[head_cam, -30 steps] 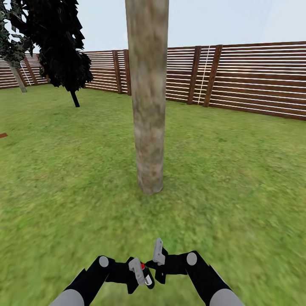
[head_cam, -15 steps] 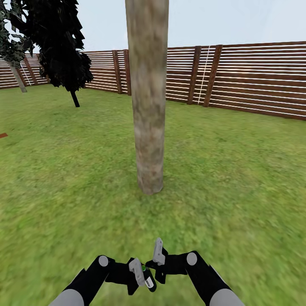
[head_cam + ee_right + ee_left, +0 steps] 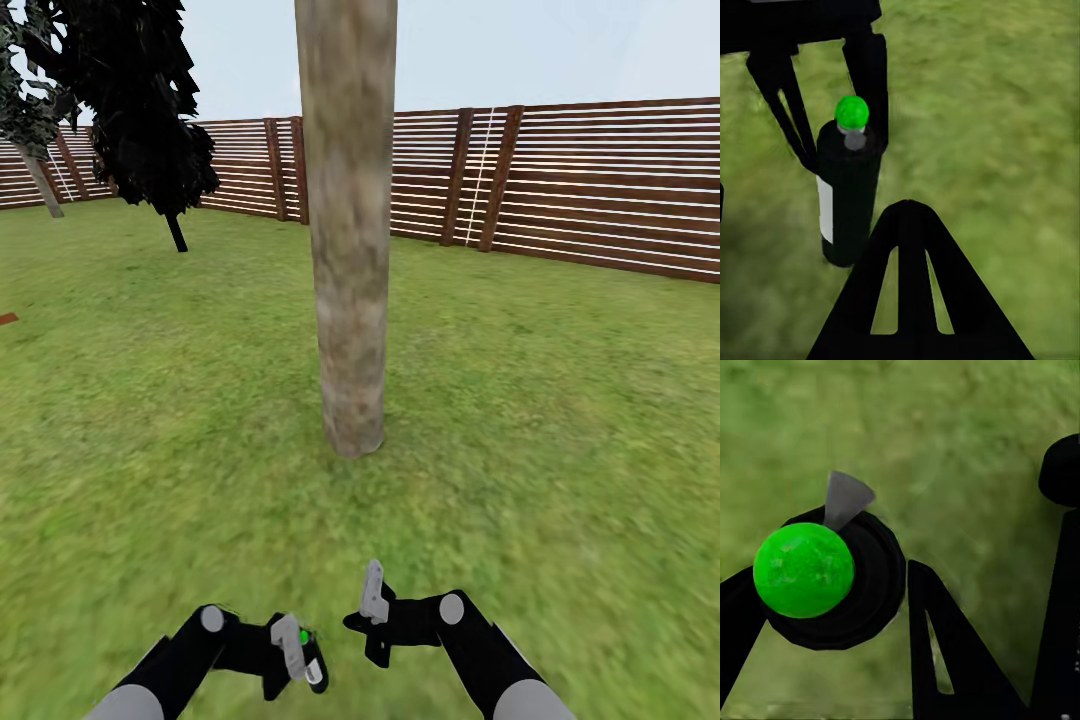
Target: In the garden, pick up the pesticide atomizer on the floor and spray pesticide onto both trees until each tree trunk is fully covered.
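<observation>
A: Where's the atomizer (image 3: 311, 662)?
B: Clamped in the left tool (image 3: 297, 655), low over the grass (image 3: 560, 420) in head view. Black bottle, white label, green cap (image 3: 803, 570) lit on top. Right wrist view shows the left fingers (image 3: 870, 82) on either side of the bottle (image 3: 847, 191).

A: Right tool (image 3: 372, 612)?
B: Just beside the left one, holding nothing. Can't tell if its fingers are apart or together; one grey finger (image 3: 374, 590) stands up in head view, and the wrist view gives one dark finger (image 3: 911, 292).

A: Which way does the bottle point?
B: Long axis looks near upright, slightly leaning, cap up. The grey nozzle (image 3: 844, 499) juts sideways from the head. From the left wrist view it aims out over grass. Whether that's toward the trunk (image 3: 348, 230), can't tell.

A: Step in hand?
B: My read: aiming for the first spray. The trunk stands straight ahead, near but clearly apart from the tools, with the fence (image 3: 600, 190) behind.

A: How to do it well?
B: Lift the bottle, turn the wrist till the nozzle faces the bark, keep the bottle upright. Probably sweep from base upward so the whole column gets covered. Keep the right tool out of the spray line. A second trunk (image 3: 42, 185) is far left by the fence, next to a dark tree (image 3: 140, 110).
</observation>
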